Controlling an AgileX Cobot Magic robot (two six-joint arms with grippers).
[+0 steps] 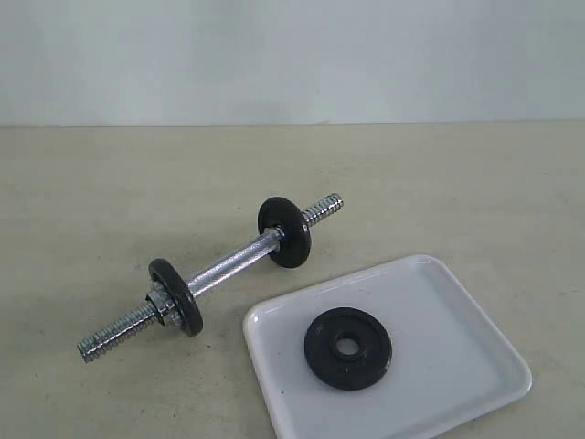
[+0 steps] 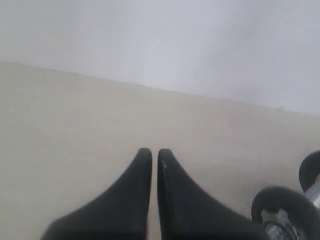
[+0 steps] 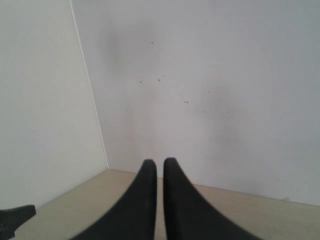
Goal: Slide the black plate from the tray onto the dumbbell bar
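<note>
The worktop (image 1: 110,183) is a flat, matte beige surface. It ends at a pale grey-white wall (image 1: 292,55) behind it. In the right wrist view, two wall panels meet at a vertical seam (image 3: 90,85), and the wider panel carries a few dark specks.

Note the limits of each view. The bottom edge of the exterior view cuts off the near side of the tray (image 1: 457,311). In the left wrist view, the fitted discs (image 2: 282,200) are blurred and cropped by the frame edge. You cannot identify the small dark shape (image 3: 15,216) at the edge of the right wrist view.

The black plate (image 1: 348,347) lies flat inside the tray, near its middle and clear of the rim. It is round and dull black, with a round centre hole and a raised outer rim. The tray is glossy white and rectangular, with rounded corners and a low rim.

The dumbbell bar (image 1: 233,262) lies diagonally on the worktop, near the tray but not touching it. It is bright chrome with coarse thread at both ends. The fitted discs stand on edge on it, one toward each end.

The left end effector (image 2: 154,152) has black tapered fingers drawn together, with only a thin slit between them and nothing held. The right end effector (image 3: 159,162) is in the same state.
</note>
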